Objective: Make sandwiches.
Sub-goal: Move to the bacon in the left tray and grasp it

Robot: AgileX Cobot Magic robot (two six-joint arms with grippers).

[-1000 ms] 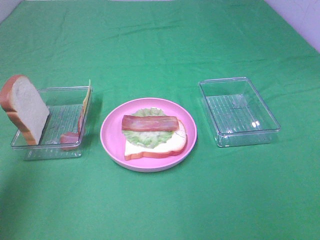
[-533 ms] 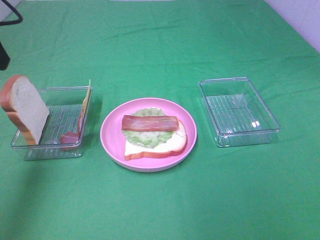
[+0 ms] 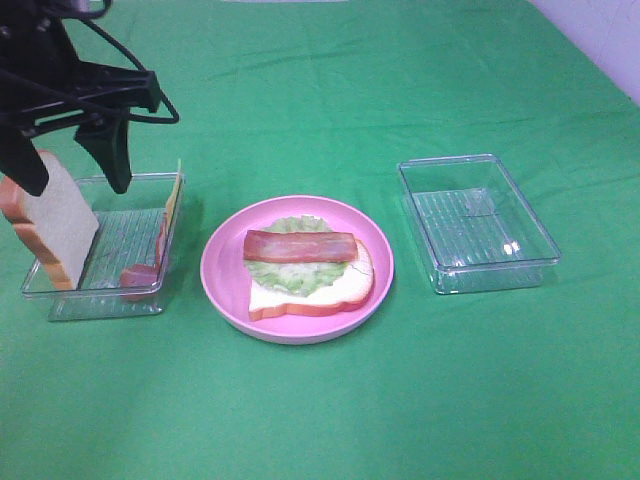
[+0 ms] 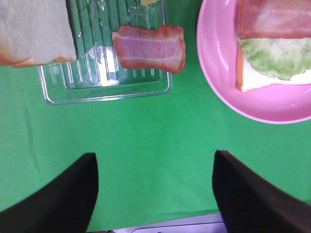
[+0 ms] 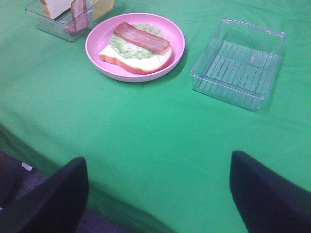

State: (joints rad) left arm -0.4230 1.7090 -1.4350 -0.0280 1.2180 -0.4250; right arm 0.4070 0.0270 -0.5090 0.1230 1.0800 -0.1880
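Note:
On the pink plate lies a bread slice with a lettuce leaf and a bacon strip on top. In the left clear tray, a second bread slice leans upright. A bacon strip and a yellow cheese slice lean against the tray's right wall. My left gripper hangs open above this tray, empty; the left wrist view shows its fingers wide apart, with that bacon ahead. My right gripper is open and empty, off the exterior view.
An empty clear tray stands to the right of the plate, also seen as the tray in the right wrist view. Green cloth covers the whole table. The table's front edge shows in the right wrist view.
The left arm has come into the exterior view from the upper left and now hangs over the left tray. The food and trays have not moved.

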